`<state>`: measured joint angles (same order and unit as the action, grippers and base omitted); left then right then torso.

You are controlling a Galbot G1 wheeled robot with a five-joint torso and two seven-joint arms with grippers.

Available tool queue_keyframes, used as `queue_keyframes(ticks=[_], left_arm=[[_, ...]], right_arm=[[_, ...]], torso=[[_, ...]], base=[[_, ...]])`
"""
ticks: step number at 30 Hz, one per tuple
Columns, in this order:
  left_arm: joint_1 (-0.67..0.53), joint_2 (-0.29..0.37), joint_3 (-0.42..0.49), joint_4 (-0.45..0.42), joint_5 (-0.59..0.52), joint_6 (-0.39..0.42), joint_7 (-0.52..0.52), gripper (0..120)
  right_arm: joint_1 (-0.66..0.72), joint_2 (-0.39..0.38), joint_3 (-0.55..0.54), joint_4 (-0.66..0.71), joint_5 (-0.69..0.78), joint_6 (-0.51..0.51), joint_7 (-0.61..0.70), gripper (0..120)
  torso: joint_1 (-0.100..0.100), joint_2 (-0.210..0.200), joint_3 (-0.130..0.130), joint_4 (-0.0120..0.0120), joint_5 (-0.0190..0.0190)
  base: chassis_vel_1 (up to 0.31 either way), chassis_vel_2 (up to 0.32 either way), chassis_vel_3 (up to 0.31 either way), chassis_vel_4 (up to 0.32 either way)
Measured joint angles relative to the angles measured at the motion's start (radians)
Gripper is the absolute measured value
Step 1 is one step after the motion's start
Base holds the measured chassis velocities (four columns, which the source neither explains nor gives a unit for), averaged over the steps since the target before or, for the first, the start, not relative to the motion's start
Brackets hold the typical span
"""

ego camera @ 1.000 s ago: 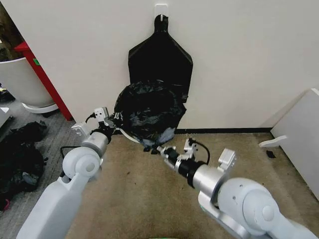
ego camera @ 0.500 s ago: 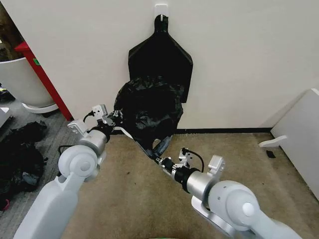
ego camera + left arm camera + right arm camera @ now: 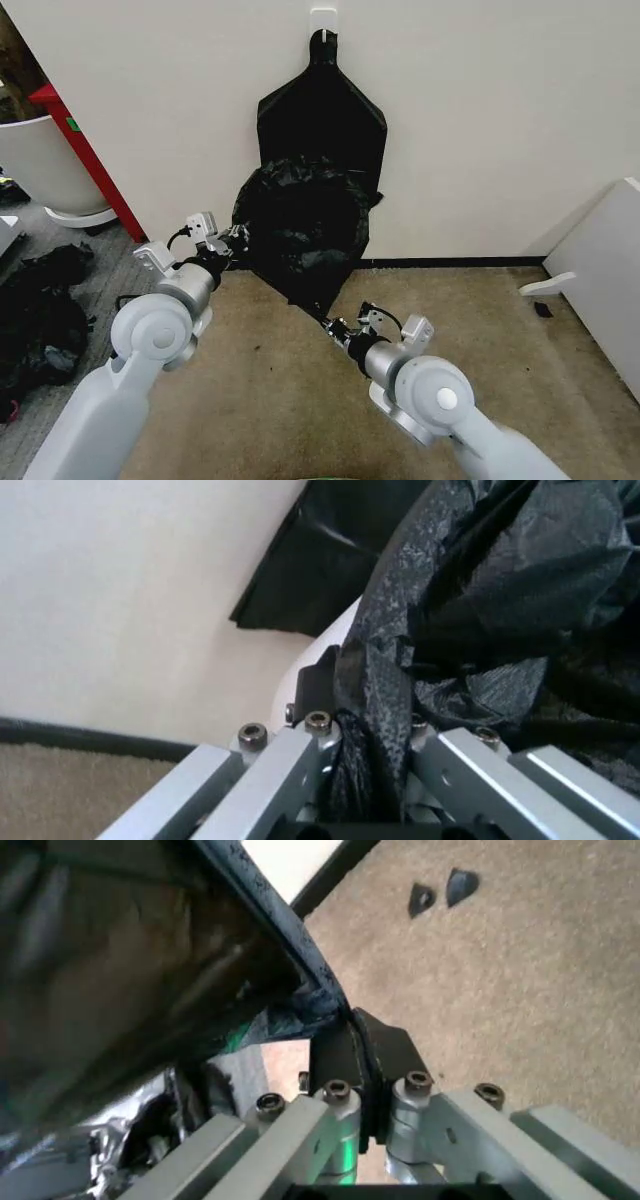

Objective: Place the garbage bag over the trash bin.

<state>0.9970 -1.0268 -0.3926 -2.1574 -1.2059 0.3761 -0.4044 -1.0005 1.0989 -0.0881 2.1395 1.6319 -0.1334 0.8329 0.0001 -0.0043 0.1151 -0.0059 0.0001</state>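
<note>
A: Stretching it, that's the step I'm in. Taking the trash bin as my landmark: behind it stands the plain white wall (image 3: 480, 110), with the flat black bag bunch (image 3: 322, 110) hanging from a hook directly above the bin. Under it is the brown carpet (image 3: 260, 400). The loose, crinkly, glossy black thin-plastic garbage bag (image 3: 300, 225) is draped over the bin and hides nearly all of it.

B: Can you see the bin at all?

A: Only a curve of the small round white plastic trash bin (image 3: 325, 656), beside the bag in the left wrist view. The left gripper (image 3: 232, 243) sits at the bin's left side, clenched on a fold of bag. The right gripper (image 3: 330, 322) is out in front of the bin, low over the carpet, pinching the bag's edge into a taut point.

B: Next move?

A: I judge the mouth is spread but not seated. The front edge is over the rim and drawn down; the rest needs seating, without tearing thin film.

B: Room?

A: Tight behind, against the wall. Open carpet in front and to the right of the bin; two small dark scraps (image 3: 440, 892) lie there.
</note>
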Motion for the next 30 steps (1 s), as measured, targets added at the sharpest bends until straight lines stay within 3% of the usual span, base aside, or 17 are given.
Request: queue_keyframes(ticks=[13,26,30], left_arm=[[0.029,0.003,-0.02,-0.042,-0.08,0.036,-0.036,1],[0.051,0.004,-0.03,-0.062,-0.127,0.052,-0.076,1],[0.04,0.008,-0.028,-0.045,-0.131,0.067,-0.119,1]], right_arm=[[0.011,0.013,0.009,-0.083,-0.055,0.001,-0.02,0],[-0.015,-0.006,0.01,-0.077,-0.118,-0.039,-0.015,0],[-0.079,-0.048,0.015,-0.025,-0.234,-0.088,-0.051,16]], torso=[[0.0,0.0,0.0,-0.0001,0.0],[0.0,0.0,0.0,0.0,0.0001],[0.0,0.0,0.0,0.0,0.0002]], base=[[0.0,0.0,0.0,0.0],[0.0,0.0,0.0,0.0],[0.0,0.0,0.0,0.0]])
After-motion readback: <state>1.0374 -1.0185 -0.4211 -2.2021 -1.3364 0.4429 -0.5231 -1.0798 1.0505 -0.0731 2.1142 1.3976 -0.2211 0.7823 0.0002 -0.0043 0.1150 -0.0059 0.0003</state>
